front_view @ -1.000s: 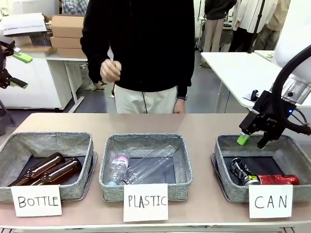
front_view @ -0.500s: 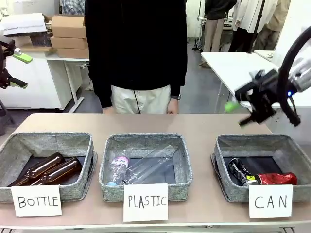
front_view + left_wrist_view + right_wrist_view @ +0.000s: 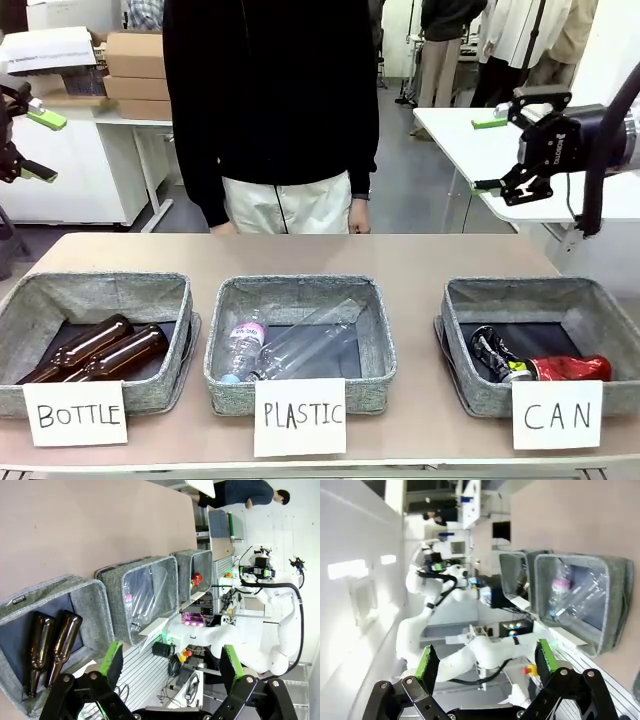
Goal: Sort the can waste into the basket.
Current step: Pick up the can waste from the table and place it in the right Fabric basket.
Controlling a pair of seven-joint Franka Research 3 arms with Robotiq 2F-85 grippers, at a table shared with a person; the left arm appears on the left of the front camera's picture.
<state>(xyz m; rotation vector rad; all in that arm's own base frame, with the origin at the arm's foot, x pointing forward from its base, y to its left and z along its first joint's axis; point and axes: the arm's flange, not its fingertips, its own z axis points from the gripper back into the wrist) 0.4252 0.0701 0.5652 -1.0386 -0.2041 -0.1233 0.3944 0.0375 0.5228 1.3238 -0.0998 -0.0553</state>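
Note:
Two cans lie in the grey basket behind the CAN card at the table's right: a silver and dark one and a shiny red one beside it. High above and behind that basket, my right gripper is turned sideways, open and empty. My left gripper hangs open and empty at the far left, off the table. In the left wrist view the open left gripper looks along the row of baskets, with the red can in the farthest basket. The right gripper is open in its wrist view too.
The BOTTLE basket at the left holds two brown bottles. The PLASTIC basket in the middle holds clear bottles. A person stands at the far edge. A white table stands behind my right gripper.
My right gripper has risen from just over the CAN basket and swung up and back, turning sideways, still open. The person's raised hand has dropped. The left arm is unmoved.

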